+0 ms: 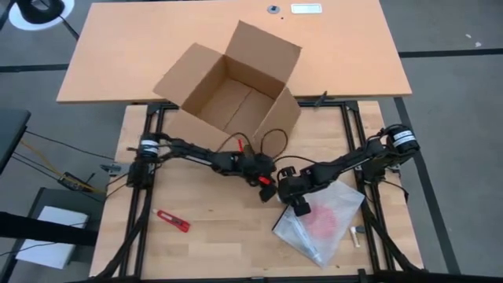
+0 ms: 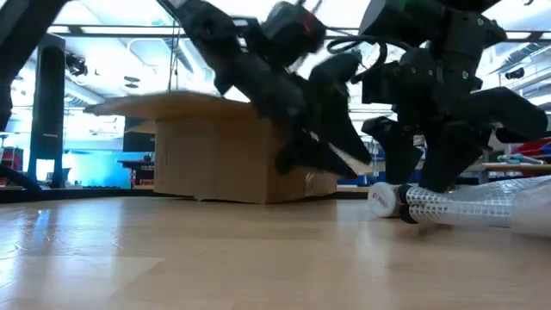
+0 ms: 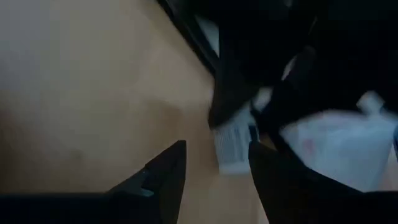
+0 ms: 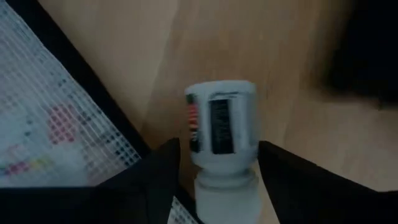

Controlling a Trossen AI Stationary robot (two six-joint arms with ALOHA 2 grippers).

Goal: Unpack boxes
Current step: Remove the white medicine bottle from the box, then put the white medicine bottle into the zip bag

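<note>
- my right pincer (image 4: 214, 180) is down low over the table (image 1: 220, 244), right at the far left corner of a clear plastic bag (image 1: 326, 220) with reddish stuff inside
- a small white bottle (image 4: 221, 140) with a label sits between its two fingers (image 4: 152, 180); there's a sliver of gap on each side, so the pincer looks released around it rather than clenched on it
- from the low camera the same bottle (image 2: 383, 200) lies on its side on the wood, touching the edge of the bag (image 2: 482, 207)
- my left pincer (image 3: 214, 171) is just beside the right one, near the middle of the table, fingers spread apart with nothing between them, so released too
- past its fingertips I can see the bottle's label end (image 3: 233, 146) and the pale bag (image 3: 339, 146), with my right arm as a dark shape above them
- the brown cardboard box (image 1: 232, 90) stands at the far edge of the wooden table, well behind both pincers, flaps open and splayed out; the part of its inside I can see from above is bare cardboard
- neither pincer touches the box
- a red utility knife (image 1: 171, 221) lies on the wood toward the left side, well apart from everything else
- a small pale thing (image 1: 355, 233) sits just off the bag's right edge, too tiny to tell what it is
</note>
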